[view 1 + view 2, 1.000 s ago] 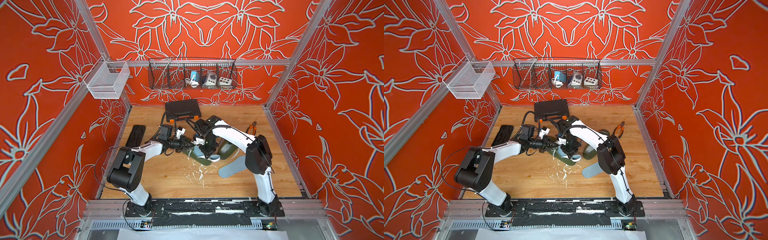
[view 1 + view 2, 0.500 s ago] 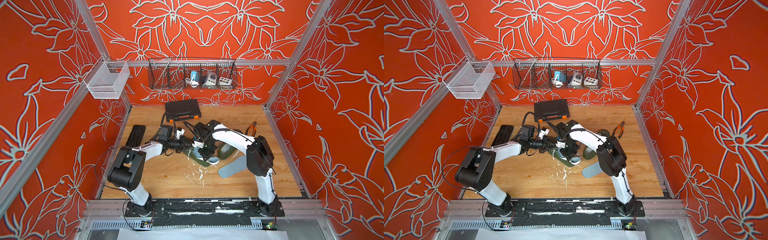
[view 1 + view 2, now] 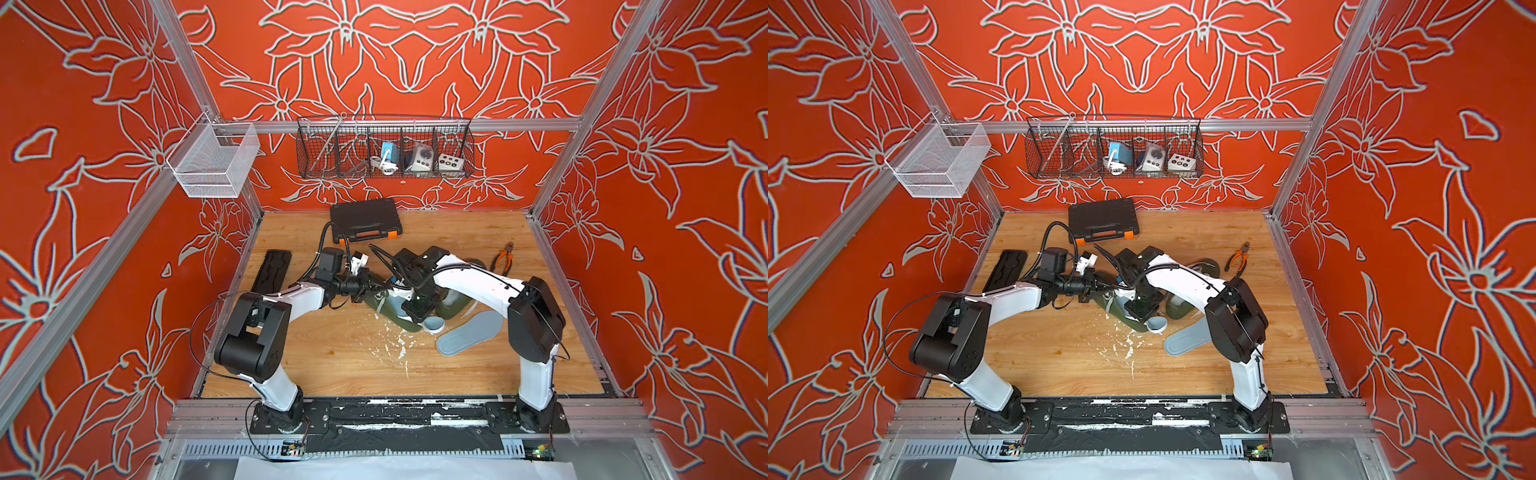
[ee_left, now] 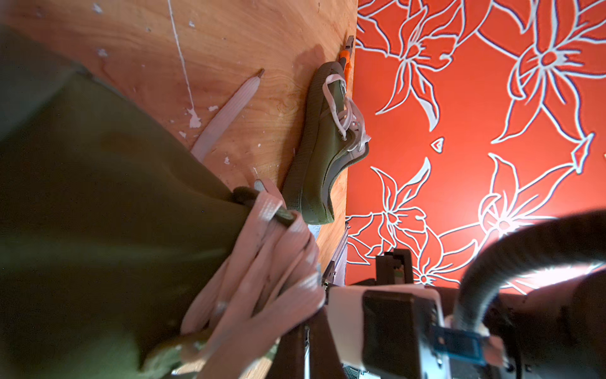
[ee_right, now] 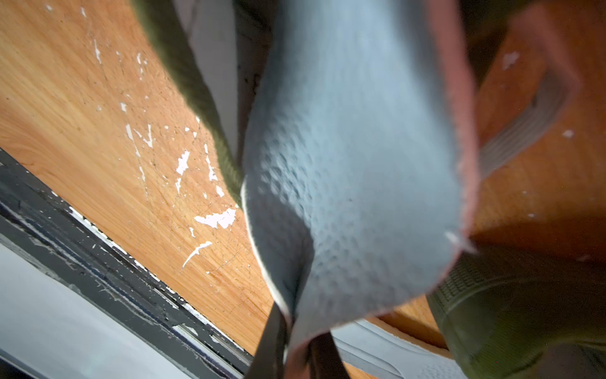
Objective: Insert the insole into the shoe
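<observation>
An olive green shoe (image 3: pixel 384 304) lies mid-table in both top views; it fills the left wrist view (image 4: pixel 98 213), its pale laces (image 4: pixel 262 262) bunched at my fingertips. My left gripper (image 3: pixel 371 287) (image 4: pixel 306 331) is shut on the shoe at its laced opening. A grey-blue insole (image 5: pixel 354 164) hangs bent from my right gripper (image 3: pixel 417 311) (image 5: pixel 296 328), which is shut on it right over the shoe. The insole's rounded end (image 3: pixel 435 326) sticks out past the shoe's near side. How far the insole reaches inside the shoe is hidden by the arm.
A second grey insole (image 3: pixel 469 332) lies flat just right of the shoe. A second olive shoe (image 3: pixel 455 297) sits behind my right arm. Pliers (image 3: pixel 503 257), a black case (image 3: pixel 365 220) and a black tray (image 3: pixel 272 272) lie farther back.
My right gripper has shifted a little toward the table's front with the insole. The left arm and the shoe have stayed where they were.
</observation>
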Available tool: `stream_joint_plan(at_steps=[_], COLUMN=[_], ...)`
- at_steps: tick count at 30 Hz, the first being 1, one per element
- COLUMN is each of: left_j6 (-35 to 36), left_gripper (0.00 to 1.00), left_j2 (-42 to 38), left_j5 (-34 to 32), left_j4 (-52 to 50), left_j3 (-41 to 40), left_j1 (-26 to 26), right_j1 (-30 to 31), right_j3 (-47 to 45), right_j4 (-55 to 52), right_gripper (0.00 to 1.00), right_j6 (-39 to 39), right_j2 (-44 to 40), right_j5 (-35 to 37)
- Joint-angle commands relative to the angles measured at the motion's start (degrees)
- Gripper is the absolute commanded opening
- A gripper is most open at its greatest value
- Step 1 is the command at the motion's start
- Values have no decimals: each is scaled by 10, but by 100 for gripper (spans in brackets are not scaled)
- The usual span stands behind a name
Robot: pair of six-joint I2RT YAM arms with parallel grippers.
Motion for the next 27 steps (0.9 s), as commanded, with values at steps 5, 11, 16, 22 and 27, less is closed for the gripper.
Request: stream_joint_plan(at_steps=[5,11,16,22,27], left_j6=[-4,-22,-37,-33,-21], left_gripper=[0,0,0,0,0], left_j2=[-24,-31,-34,-32,-23], left_j5=[22,24,27,26,25], left_j4=[52,85,111,107,91], left_j3=[-17,-53,-70,-67,-44], left_j1=[6,3,0,0,1], right_j1=[1,0,3,7,8], right_j3=[49,93,108,30,-46], right_j4=[-22,-6,-2,65,72], right_gripper=[0,0,0,0,0], right_j6=[-14,-18,-38,-82,-170], right_j2=[32,54,66,31,-10], right_j5=[-17,-24,-51,-21,12])
